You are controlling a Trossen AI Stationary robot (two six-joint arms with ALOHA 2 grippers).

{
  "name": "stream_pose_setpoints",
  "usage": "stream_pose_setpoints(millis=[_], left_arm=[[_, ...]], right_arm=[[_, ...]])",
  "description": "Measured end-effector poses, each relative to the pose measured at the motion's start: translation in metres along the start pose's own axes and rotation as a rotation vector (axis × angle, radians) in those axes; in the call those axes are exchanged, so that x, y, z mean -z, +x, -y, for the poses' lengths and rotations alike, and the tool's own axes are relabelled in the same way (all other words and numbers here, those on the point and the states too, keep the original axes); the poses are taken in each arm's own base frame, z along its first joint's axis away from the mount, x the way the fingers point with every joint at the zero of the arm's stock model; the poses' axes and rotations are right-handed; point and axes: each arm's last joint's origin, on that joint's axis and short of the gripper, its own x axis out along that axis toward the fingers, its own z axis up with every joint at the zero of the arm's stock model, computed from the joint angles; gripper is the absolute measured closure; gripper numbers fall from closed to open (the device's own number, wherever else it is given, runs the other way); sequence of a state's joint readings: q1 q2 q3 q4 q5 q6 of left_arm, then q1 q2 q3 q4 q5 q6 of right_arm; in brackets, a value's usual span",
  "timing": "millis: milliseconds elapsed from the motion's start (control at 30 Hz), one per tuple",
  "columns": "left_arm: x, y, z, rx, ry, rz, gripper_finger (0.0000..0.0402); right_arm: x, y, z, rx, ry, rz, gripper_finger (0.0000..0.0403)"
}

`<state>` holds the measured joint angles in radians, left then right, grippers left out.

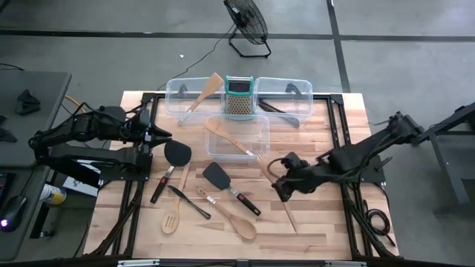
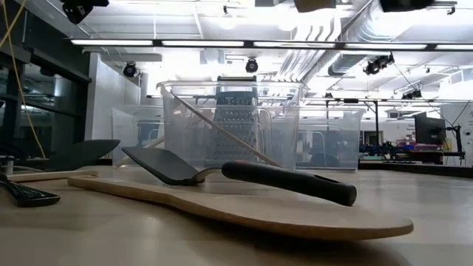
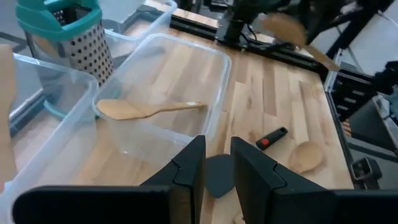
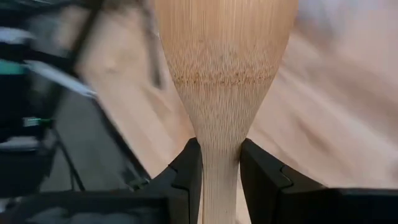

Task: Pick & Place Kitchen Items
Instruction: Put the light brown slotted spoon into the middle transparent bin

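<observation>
The right gripper (image 1: pixel 280 185) hangs over the right half of the table (image 1: pixel 349 215), toward the near edge, clenched on the neck of a light wooden utensil (image 4: pixel 224 62). In the right wrist view its two dark fingers (image 4: pixel 186 165) press against either side of the narrow neck just below the broad, rounded head; whether that head is a spoon or a spatula cannot be told. In the high view the long handle trails from the gripper toward the near right corner.

The left gripper (image 1: pixel 162 135) sits near the left edge, about midway along it, with its fingers (image 3: pixel 189 171) parted and nothing between them, above a black turner (image 1: pixel 177 154).

At the far edge stand two clear plastic bins side by side: the left bin (image 1: pixel 178 89) holds a wooden spatula (image 1: pixel 206 90) leaning over its rim, and the right bin (image 1: pixel 297 90) is next to a teal-topped box grater (image 1: pixel 239 98) between them. A third bin (image 1: pixel 260 126), just nearer the centre, holds a wooden spoon (image 1: pixel 226 138).

On the table toward the near edge lie a second black turner (image 1: pixel 220 176) with a red-marked black handle, a slotted wooden spoon (image 1: pixel 171 216), a plain wooden spoon (image 1: pixel 231 216) and a slim black tool (image 1: pixel 188 200).
</observation>
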<state>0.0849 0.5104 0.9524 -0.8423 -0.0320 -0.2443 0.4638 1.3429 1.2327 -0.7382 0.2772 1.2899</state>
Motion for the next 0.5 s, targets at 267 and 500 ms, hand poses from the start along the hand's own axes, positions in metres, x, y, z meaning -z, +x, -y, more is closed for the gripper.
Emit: stream_pose_setpoints(millis=[267,500], left_arm=[[-0.013,0.013,0.004,0.01,0.011,0.064,0.0327],[-0.018,0.032,0.005,0.001,0.011,0.028,0.0327]], right_arm=[[-0.028,-0.047,-0.017,-0.288,-0.349,0.293,0.0324],[-0.05,-0.089,-0.029,-0.614,-0.573,0.481,0.0324]])
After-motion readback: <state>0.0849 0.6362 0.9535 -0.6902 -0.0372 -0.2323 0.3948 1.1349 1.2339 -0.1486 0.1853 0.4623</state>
